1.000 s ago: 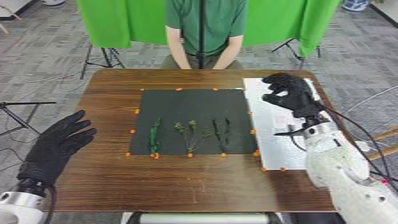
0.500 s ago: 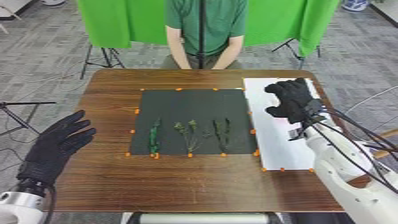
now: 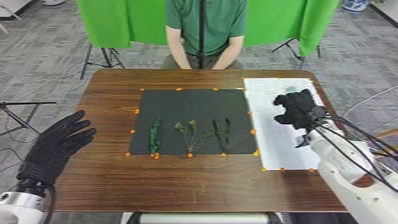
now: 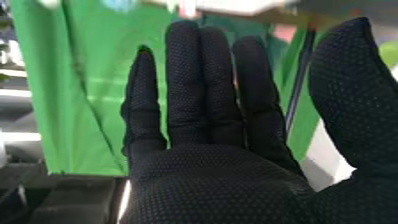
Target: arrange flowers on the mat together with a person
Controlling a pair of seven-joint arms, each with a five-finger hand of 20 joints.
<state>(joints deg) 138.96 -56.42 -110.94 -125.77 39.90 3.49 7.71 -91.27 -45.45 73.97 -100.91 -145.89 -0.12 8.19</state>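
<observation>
Dark mat carries three green plant groups.
Leafy stem left, branching sprig middle, slim stems right, all on its near half; right hand over white sheet, fingers straight; left hand beside table's left edge, fingers extended.

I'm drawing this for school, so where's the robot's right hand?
In the head view, the right hand is on the right side, over the white sheet, to the right of the dark mat.
</observation>
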